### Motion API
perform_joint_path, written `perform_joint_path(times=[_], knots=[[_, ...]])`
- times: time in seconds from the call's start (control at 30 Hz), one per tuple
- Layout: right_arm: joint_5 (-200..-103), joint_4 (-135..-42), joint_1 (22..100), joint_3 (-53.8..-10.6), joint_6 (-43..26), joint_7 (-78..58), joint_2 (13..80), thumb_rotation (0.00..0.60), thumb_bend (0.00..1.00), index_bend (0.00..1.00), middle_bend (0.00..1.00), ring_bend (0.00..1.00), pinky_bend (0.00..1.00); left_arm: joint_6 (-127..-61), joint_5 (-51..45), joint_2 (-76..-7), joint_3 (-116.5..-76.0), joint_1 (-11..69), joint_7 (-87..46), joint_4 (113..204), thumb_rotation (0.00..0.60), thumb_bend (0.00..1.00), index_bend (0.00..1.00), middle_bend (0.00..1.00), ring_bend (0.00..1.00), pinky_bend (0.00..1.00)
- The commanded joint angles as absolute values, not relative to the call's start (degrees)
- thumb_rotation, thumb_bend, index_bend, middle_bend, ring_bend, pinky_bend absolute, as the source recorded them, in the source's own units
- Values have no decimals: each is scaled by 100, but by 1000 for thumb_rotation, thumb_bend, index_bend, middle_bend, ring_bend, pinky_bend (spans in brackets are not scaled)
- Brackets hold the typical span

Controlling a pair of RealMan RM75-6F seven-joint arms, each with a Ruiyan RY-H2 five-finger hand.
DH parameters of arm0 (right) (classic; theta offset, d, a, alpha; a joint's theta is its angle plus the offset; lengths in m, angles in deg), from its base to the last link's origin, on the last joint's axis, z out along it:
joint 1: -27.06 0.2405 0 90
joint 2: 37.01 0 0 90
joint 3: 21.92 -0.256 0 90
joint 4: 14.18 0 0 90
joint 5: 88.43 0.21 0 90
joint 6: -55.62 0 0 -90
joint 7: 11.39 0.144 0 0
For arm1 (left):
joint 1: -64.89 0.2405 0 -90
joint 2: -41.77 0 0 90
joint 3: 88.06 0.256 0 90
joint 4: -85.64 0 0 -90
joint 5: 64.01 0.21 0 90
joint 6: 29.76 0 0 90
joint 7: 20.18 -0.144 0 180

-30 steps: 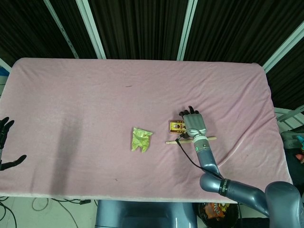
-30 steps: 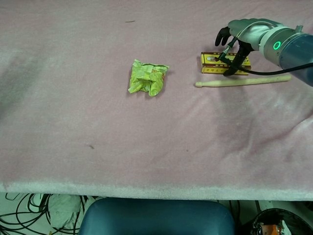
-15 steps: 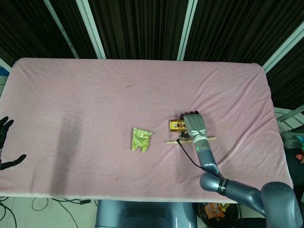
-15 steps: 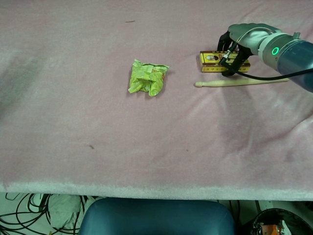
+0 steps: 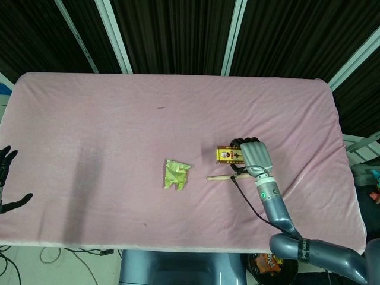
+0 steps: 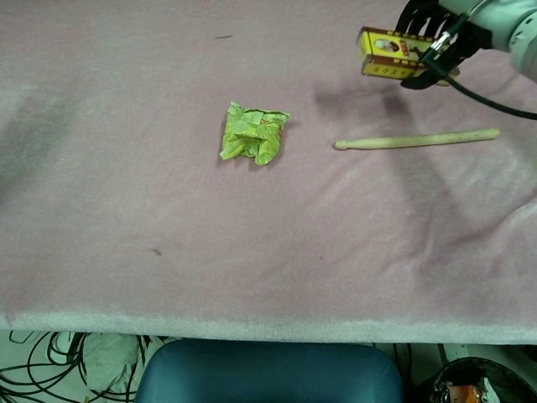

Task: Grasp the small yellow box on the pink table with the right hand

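Pink cloth covers the table point(image 5: 119, 119), which fills most of both views; we see dark slatted panels with pale bars behind its far edge in the head view. Our right arm comes in from the lower right of the head view, grey and jointed, with a green light on the wrist. Right hand point(image 5: 254, 155) sits right of centre, fingers wrapped around the small yellow box point(image 5: 228, 155). In the chest view that hand point(image 6: 440, 34) is at the upper right edge, clasping the box point(image 6: 388, 50), which is lifted clear of the cloth with its shadow lying below it on the table point(image 6: 252, 252). Box is roughly level, label face toward the camera. A black cable runs from the hand along the arm. Left hand point(image 5: 7, 178) shows only at the left edge of the head view, dark fingers spread, holding nothing. Wooden stick point(image 6: 417, 138) lies flat, just below the box in the frame. Crumpled green wrapper point(image 6: 253, 132) lies near centre, well apart from stick and box.
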State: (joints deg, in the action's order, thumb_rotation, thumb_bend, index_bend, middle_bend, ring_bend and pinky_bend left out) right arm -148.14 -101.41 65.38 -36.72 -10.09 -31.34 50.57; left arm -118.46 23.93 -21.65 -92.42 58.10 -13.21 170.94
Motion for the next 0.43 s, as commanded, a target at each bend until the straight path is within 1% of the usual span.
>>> perform_joint_path(times=[0.03, 0.17, 0.27, 0.43], knots=[[-15535, -10962, 5953, -3395, -1628, -2612, 4341, 600, 449, 630, 573, 364, 312, -11869, 2420, -2184, -9233, 5816, -1345, 17076, 600, 10, 0, 0, 0, 0], [-16235, -11516, 5457, -3031, -2124, -2168, 3795, 600, 449, 631, 571, 360, 312, -11937, 2490, -2211, -9211, 5834, -1404, 17052, 600, 10, 0, 0, 0, 0], [-16683, -11729, 5170, -2799, -2422, -1844, 3521, 600, 449, 630, 570, 360, 312, -11993, 2531, -2228, -9196, 5854, -1438, 17040, 600, 10, 0, 0, 0, 0], [-17232, -11889, 4868, -2574, -2780, -1467, 3260, 600, 449, 631, 570, 356, 312, -12015, 2512, -2248, -9205, 5868, -1451, 17030, 600, 10, 0, 0, 0, 0]])
